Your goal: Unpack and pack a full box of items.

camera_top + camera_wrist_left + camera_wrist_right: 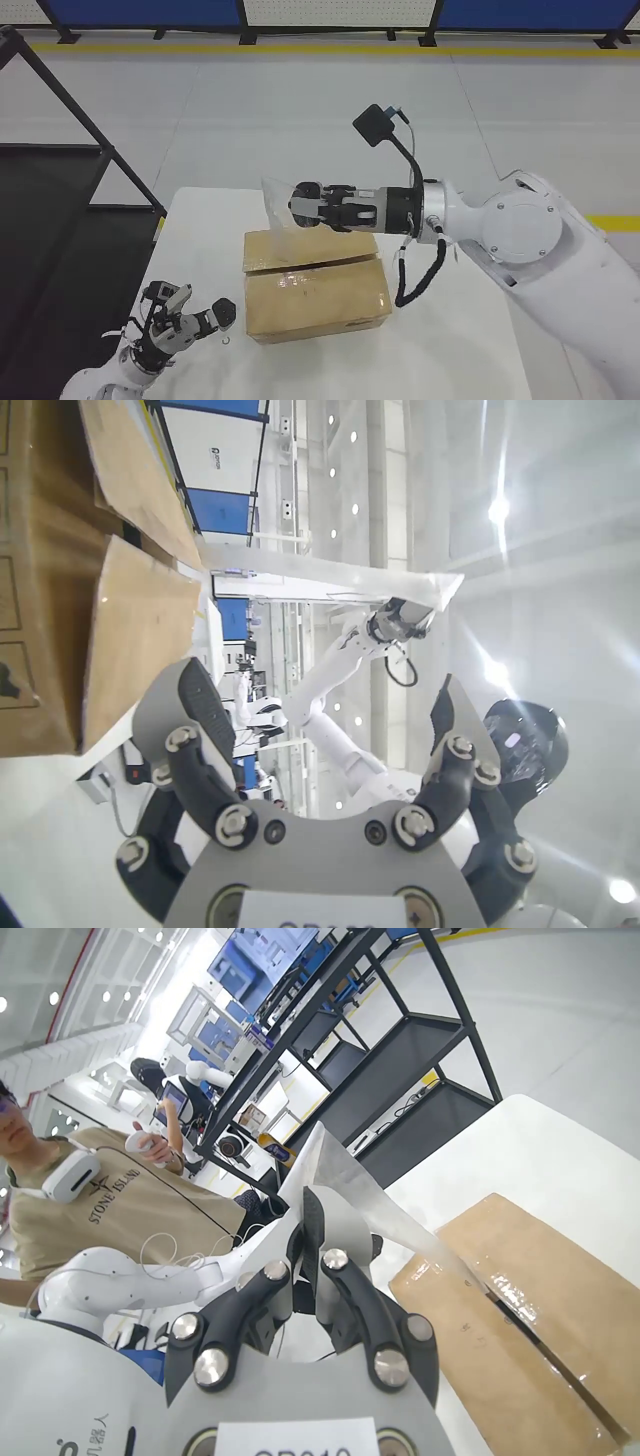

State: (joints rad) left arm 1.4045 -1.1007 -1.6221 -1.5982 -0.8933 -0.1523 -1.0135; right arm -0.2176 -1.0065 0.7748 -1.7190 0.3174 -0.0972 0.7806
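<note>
Weight is no concern with the clear plastic bag: it looks feather-light, thin, limp and slick, likely to crumple, swing and slide out of a loose pinch, so a firm hold on a doubled edge or corner should serve best. The right gripper has its ribbed black fingers pressed together on just such an edge. From the pinch the film rises to a creased point beyond the fingertips and trails down in a long translucent sheet toward the cardboard box beneath the gripper. I cannot tell whether its lower end is tucked into the flap seam. The box is stiff brown corrugated board, rectangular, with its top flaps nearly shut along a dark seam and strips of glossy tape on them. It should be far heavier than the film and best handled by its flap edges or sides. It stands on a smooth white table. The left gripper sits low, just off a box corner, its fingers spread wide and empty, with raised flap edges beside one fingertip.
</note>
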